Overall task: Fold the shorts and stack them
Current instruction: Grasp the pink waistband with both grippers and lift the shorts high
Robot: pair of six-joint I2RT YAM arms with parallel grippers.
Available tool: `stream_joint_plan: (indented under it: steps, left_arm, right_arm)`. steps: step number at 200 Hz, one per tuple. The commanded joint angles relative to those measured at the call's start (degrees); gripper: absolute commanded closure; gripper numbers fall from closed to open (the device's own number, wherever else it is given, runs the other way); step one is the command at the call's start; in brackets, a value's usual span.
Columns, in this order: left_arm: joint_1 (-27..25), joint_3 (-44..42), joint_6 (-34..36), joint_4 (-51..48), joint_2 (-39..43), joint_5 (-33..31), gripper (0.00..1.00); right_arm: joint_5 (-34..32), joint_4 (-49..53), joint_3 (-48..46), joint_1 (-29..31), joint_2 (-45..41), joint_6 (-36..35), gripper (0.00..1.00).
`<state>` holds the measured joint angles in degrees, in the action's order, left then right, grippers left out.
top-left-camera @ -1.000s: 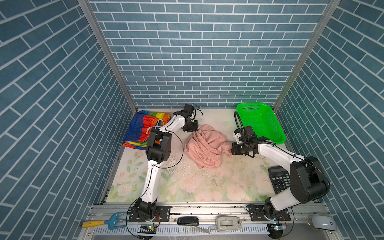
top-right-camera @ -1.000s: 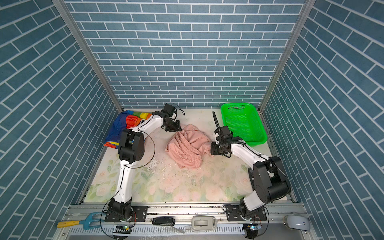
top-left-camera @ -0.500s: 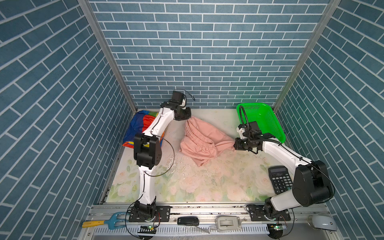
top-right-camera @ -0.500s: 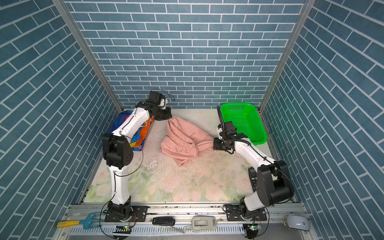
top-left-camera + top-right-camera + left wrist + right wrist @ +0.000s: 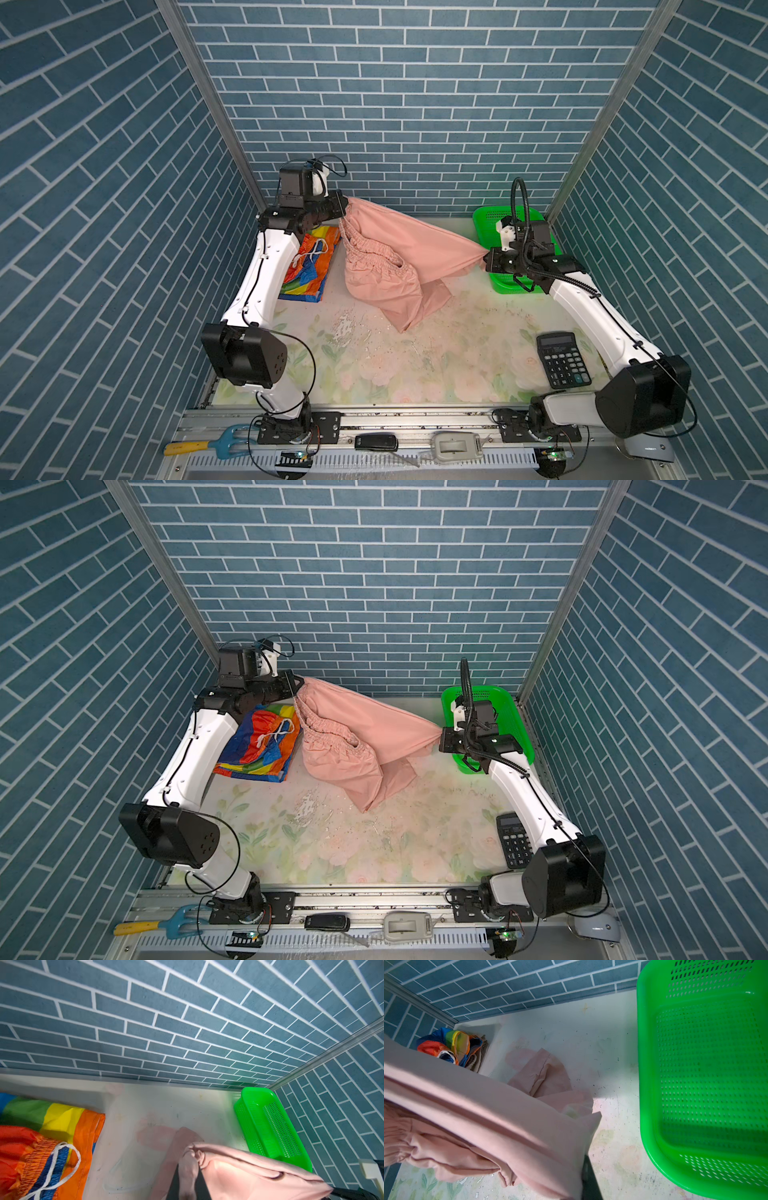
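The dusty pink shorts [image 5: 415,253] [image 5: 365,729] hang stretched in the air between my two grippers, with the gathered waistband and one leg sagging to the table. My left gripper [image 5: 343,205] [image 5: 300,683] is raised at the back left, shut on one pinched corner of the cloth [image 5: 239,1172]. My right gripper [image 5: 485,259] [image 5: 441,737] is shut on the opposite corner, just in front of the basket. One dark finger [image 5: 589,1180] shows beside the cloth [image 5: 488,1115]. The rainbow-striped shorts [image 5: 309,266] [image 5: 262,742] [image 5: 41,1136] lie folded at the back left. A tan cloth edge [image 5: 481,1051] shows beneath them.
A green mesh basket [image 5: 482,216] [image 5: 524,733] [image 5: 270,1126] [image 5: 643,1084] stands empty at the back right, close behind my right gripper. A black calculator [image 5: 563,365] [image 5: 513,841] lies near the front right, beside my right arm. The brick back wall is close behind my left gripper.
The pink shorts were a heap on the table. My left gripper closed on them and rose back-left while the right pulled toward the basket, stretching them out.
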<state>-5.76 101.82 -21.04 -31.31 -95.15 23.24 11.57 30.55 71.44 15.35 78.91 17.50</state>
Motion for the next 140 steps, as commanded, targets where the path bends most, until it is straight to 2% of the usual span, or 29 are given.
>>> stream_joint_plan:
  steps: [1,46,103,140]
  left_arm:
    - [1.4,0.9,-0.9,4.5,0.4,2.6,0.98]
    - [1.3,4.4,-2.4,10.4,7.9,5.4,1.0]
    - [1.4,5.4,-2.0,15.5,20.0,9.7,1.0]
    - [1.3,5.7,-2.1,14.3,27.5,7.6,1.0]
  right_arm:
    - [-1.5,2.9,5.8,-1.6,-0.3,-1.0,1.0]
    - [-3.9,6.6,22.4,-4.3,-4.3,-1.6,1.0]
    - [-10.4,5.3,30.8,-4.6,-15.7,-5.5,1.0]
    - [-15.2,6.6,37.2,-4.7,-18.9,-8.2,1.0]
